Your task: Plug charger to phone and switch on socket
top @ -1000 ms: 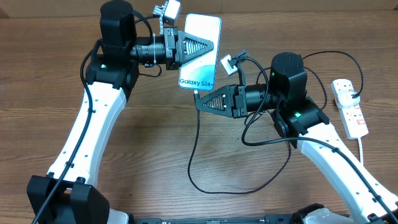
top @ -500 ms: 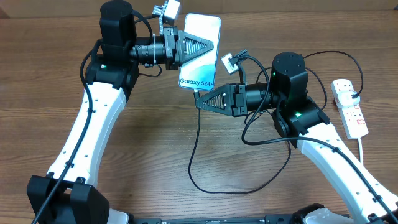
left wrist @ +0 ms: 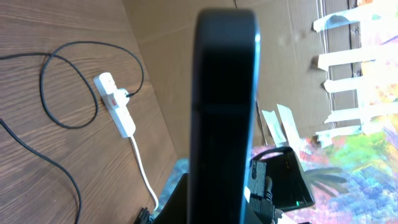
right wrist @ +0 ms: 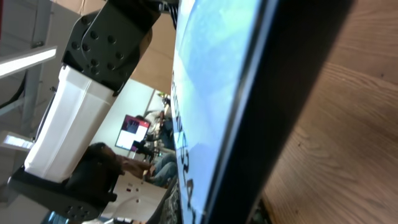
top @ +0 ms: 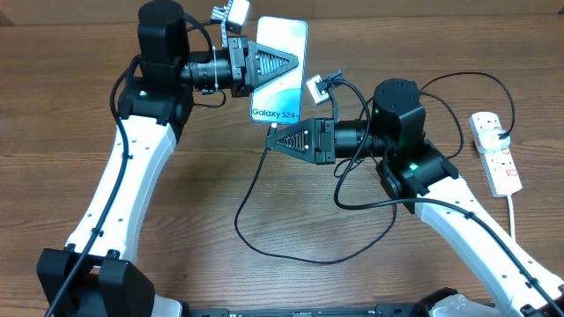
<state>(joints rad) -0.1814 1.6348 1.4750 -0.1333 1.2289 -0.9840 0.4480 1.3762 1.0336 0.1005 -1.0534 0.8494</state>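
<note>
Black cable first: the charger [top: 238, 222] has swung its loop wider and leftward below the phone [top: 280, 79] over the last second. The right gripper [top: 269, 139], pressed together on the plug end, has slid in under the phone's lower edge. The phone itself has shifted slightly left. It is lifted and pinched through its thickness by the left gripper [top: 298, 63], screen up in the overhead view and edge-on at the left wrist. I judge the plug is being lined up with the port. Whether it has entered I cannot tell.

Well right of the phone lies the socket [top: 495, 151], untouched, so its switch is not yet pressed. Brown wood-grain surface [top: 194, 202] stretches below the phone. Beyond it the left wrist view shows cardboard [left wrist: 161, 25] with strips of white tape [left wrist: 348, 59].
</note>
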